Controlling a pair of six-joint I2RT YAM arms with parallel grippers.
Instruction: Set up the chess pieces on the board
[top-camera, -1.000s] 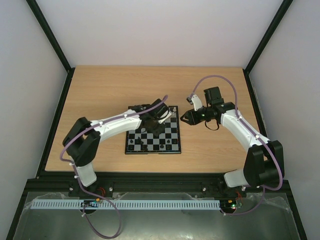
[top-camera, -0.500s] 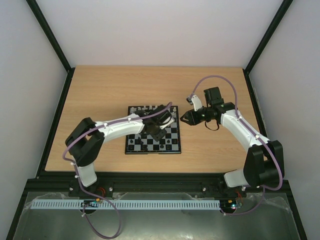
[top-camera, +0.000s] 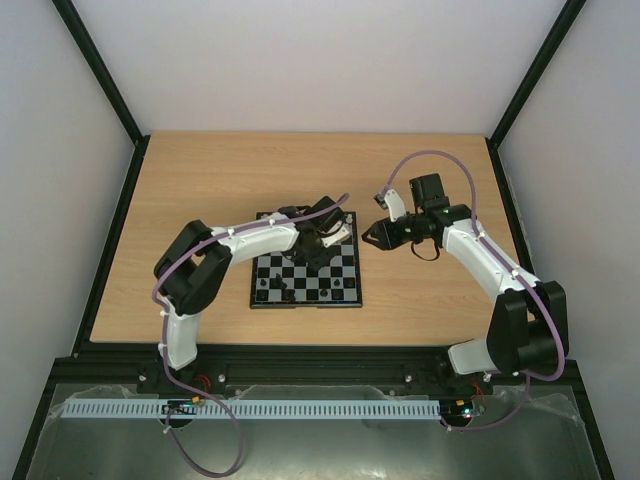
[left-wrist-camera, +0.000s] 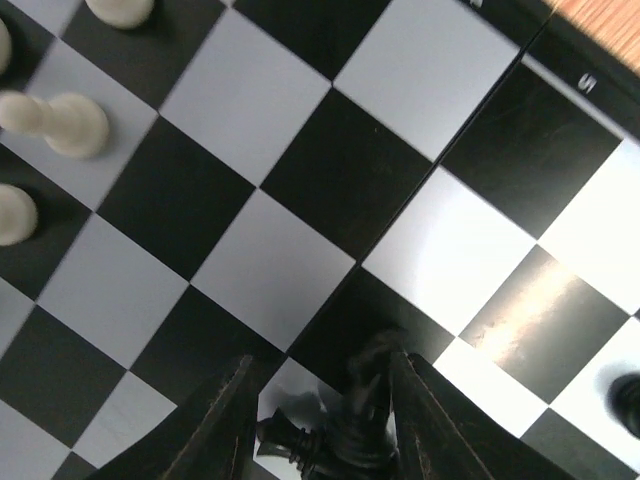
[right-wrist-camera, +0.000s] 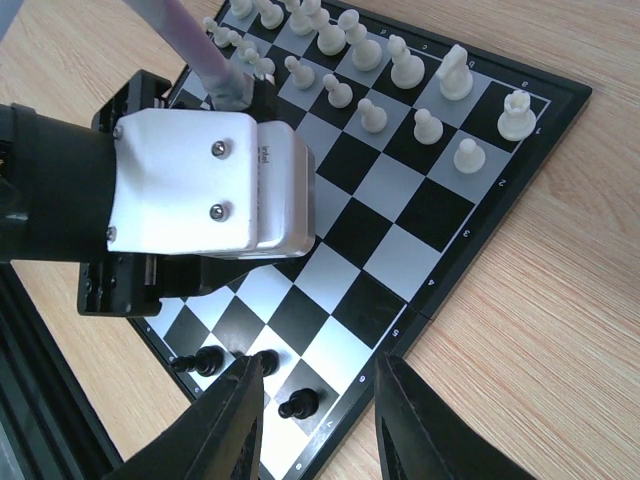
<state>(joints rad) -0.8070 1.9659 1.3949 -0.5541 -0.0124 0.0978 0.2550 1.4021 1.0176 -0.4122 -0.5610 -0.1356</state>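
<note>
Board (top-camera: 335, 275): white pieces (right-wrist-camera: 407, 68) ranked toward worktop's far edge; several black pieces (right-wrist-camera: 298, 404) placed near side; left gripper (left-wrist-camera: 320, 400) apparently clasping another black piece (left-wrist-camera: 365, 420); right gripper (right-wrist-camera: 318, 380) agape, empty.

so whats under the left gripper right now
The left gripper has a black piece between its fingers, over squares of the board. Whether it stands or is lifted cannot be told; from above the gripper covers that spot.

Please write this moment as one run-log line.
left gripper: holds black piece over board | right gripper: open, empty, by board edge
</note>
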